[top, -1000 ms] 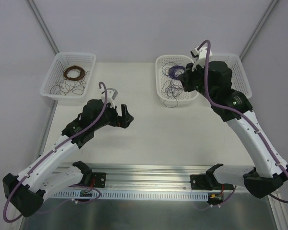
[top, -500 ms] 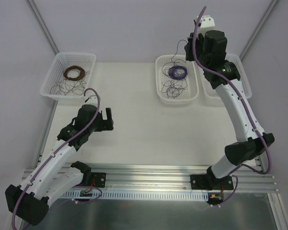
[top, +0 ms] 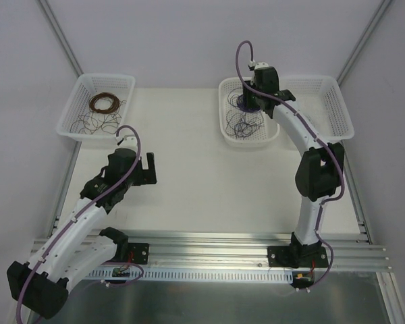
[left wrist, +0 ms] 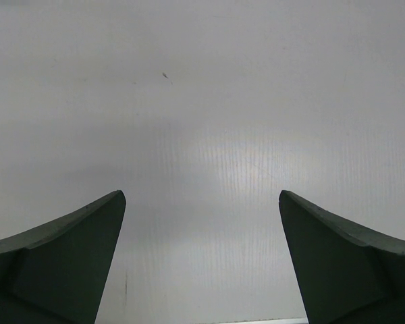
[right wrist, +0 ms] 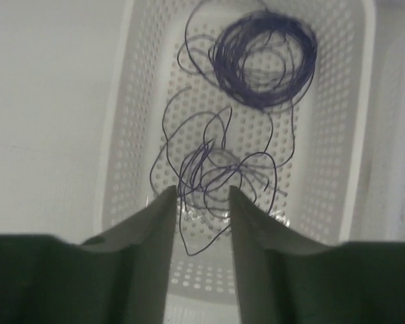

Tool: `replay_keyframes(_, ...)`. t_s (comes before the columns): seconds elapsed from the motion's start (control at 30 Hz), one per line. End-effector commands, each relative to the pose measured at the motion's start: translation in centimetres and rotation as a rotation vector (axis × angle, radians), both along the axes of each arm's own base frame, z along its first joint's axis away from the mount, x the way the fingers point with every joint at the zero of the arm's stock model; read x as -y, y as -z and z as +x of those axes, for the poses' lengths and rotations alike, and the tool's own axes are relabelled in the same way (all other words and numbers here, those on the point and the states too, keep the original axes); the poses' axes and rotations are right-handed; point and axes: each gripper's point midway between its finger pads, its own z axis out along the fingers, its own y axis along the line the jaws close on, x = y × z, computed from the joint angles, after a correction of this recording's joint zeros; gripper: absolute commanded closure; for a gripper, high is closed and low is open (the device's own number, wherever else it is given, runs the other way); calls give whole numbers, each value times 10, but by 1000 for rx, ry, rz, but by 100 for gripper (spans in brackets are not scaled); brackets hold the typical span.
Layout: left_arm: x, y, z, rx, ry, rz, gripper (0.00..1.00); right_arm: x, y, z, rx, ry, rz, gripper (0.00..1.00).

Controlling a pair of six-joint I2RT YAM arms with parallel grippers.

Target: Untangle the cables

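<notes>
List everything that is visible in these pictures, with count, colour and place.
left basket: one, white, far left
middle basket: one, white, far centre
right basket: one, white, far right
brown coil: one, brown, left basket
loose dark wires: several, dark, left basket
purple coil: one, purple, middle basket
purple tangle: one, purple, middle basket
table: one, white, under everything
left gripper: one, dark, open over table
right gripper: one, dark, open above purple tangle

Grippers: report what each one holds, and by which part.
Nothing is held. The left gripper is open over the table. The right gripper is open above the loose purple wire tangle in the white basket, not closed on it.
</notes>
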Motion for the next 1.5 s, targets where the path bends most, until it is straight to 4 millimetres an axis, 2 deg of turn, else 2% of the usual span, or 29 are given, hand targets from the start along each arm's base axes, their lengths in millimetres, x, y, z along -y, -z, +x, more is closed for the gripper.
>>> replay_keyframes(0.0, -11, -12, 2, 47, -36, 27, 1, 15, -10, -6, -2, 60, 29, 50)
replay_keyframes(0.03, -12, -16, 2, 64, -39, 19, 1, 20, -7, -10, -9, 71, 11, 44)
replay_keyframes(0.07, -12, -17, 1, 72, -42, 17, 1, 24, -20, -16, 13, 73, 5, 37)
replay_keyframes(0.1, -15, -22, 1, 95, -52, 12, 1, 31, -23, -20, 17, 91, -12, 22)
replay_keyframes(0.17, -17, -28, 1, 123, -65, 7, 1, 42, -27, -32, 9, 108, -35, 9)
replay_keyframes(0.2, -20, -30, 1, 138, -80, 9, 1, 52, -43, -40, 38, 130, -44, 1)
replay_keyframes(0.27, -23, -37, -1, 174, -93, -2, 1, 66, -45, -56, 24, 154, -67, 3)
replay_keyframes(0.3, -25, -38, -2, 185, -101, -6, 1, 73, -64, -68, 56, 166, -65, 3)
replay_keyframes(0.37, -31, -47, -5, 232, -131, -15, 1, 88, -62, -87, 34, 198, -92, 3)
replay_keyframes(0.4, -35, -53, -7, 259, -146, -24, 1, 99, -81, -103, 73, 223, -91, 3)
replay_keyframes(0.5, -45, -62, -11, 314, -197, -33, 1, 119, -87, -136, 66, 270, -126, 3)
replay_keyframes(0.53, -49, -68, -14, 347, -215, -45, 1, 127, -105, -156, 106, 284, -118, 3)
replay_keyframes(0.6, -55, -77, -21, 402, -239, -70, 1, 138, -108, -177, 118, 308, -134, 3)
replay_keyframes(0.63, -58, -81, -23, 424, -251, -80, 1, 148, -125, -200, 166, 326, -120, 3)
replay_keyframes(0.67, -63, -87, -28, 463, -269, -95, 1, 156, -122, -213, 160, 347, -137, 3)
replay_keyframes(0.73, -67, -93, -33, 503, -280, -114, 1, 165, -134, -236, 208, 365, -122, 3)
replay_keyframes(0.77, -70, -95, -36, 520, -289, -120, 1, 173, -149, -259, 273, 380, -95, 3)
replay_keyframes(0.83, -75, -104, -45, 583, -305, -158, 1, 185, -150, -281, 305, 414, -95, 3)
replay_keyframes(0.87, -78, -106, -48, 602, -311, -164, 1, 193, -162, -305, 375, 430, -65, 3)
replay_keyframes(0.97, -88, -117, -62, 688, -329, -193, 1, 207, -161, -333, 450, 471, -46, 3)
replay_keyframes(1.0, -92, -123, -71, 737, -335, -217, 1, 211, -168, -352, 514, 451, -31, 3)
replay_keyframes(1.07, -98, -128, -79, 782, -338, -216, 1, 212, -158, -362, 532, 433, -37, 3)
replay_keyframes(1.1, -103, -134, -87, 823, -346, -231, 1, 217, -159, -375, 570, 437, -25, 3)
replay_keyframes(1.2, -114, -134, -100, 815, -370, -196, 1, 221, -141, -385, 584, 436, -37, 3)
replay_keyframes(1.23, -119, -133, -102, 809, -387, -187, 1, 224, -141, -396, 626, 442, -15, 3)
replay_keyframes(1.3, -123, -128, -109, 785, -399, -178, 1, 226, -125, -398, 625, 449, -23, 3)
replay_keyframes(1.33, -125, -124, -110, 772, -416, -181, 1, 229, -124, -408, 667, 452, -3, 3)
replay_keyframes(1.4, -132, -117, -113, 748, -463, -181, 1, 231, -109, -407, 672, 467, -8, 3)
replay_keyframes(1.47, -131, -117, -113, 746, -464, -186, 1, 237, -104, -418, 726, 489, 7, 3)
